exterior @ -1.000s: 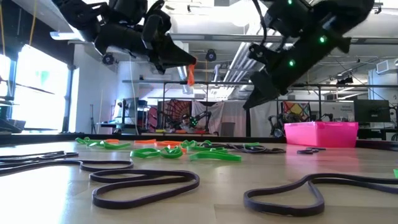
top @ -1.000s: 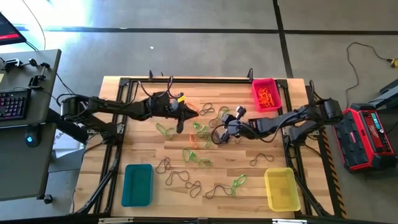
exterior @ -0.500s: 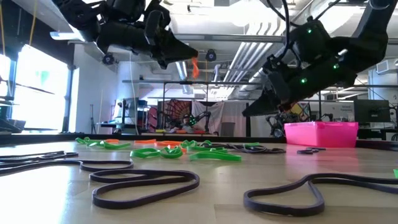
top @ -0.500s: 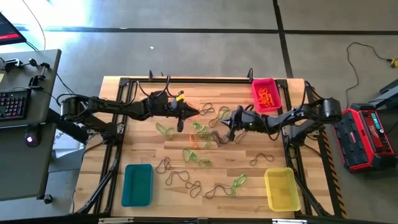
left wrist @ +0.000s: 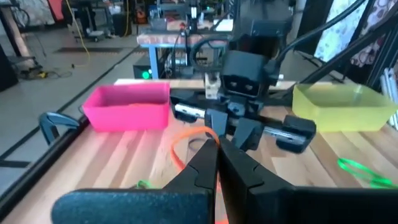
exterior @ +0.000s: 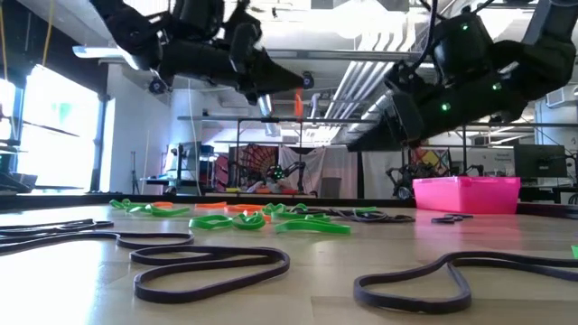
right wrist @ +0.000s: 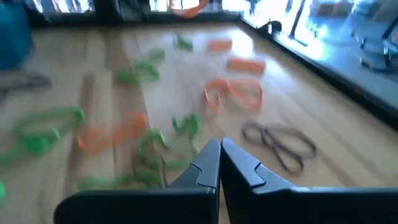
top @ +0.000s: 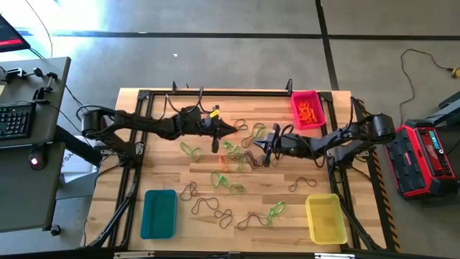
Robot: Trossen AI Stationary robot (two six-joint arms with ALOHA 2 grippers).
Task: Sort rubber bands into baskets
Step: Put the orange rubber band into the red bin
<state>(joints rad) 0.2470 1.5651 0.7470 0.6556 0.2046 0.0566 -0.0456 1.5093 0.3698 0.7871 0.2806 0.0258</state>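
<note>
The left gripper (top: 228,129) stays pinched on an orange band (exterior: 298,104) while the right gripper (top: 263,146) hangs shut, empty.

No writing, label, brand, number or sign can be read in any of the views — nothing legible on the bench (top: 172,169), the baskets (top: 159,213) or either arm. The keyboard (top: 16,119) on the side desk shows only lit keys, their characters too small to tell, and the red case (top: 425,158) on the floor carries no marking that can be made out. The room beyond the bench holds banners and screens, yet whatever is on them is too blurred to read — no letters or digits can be told there.
</note>
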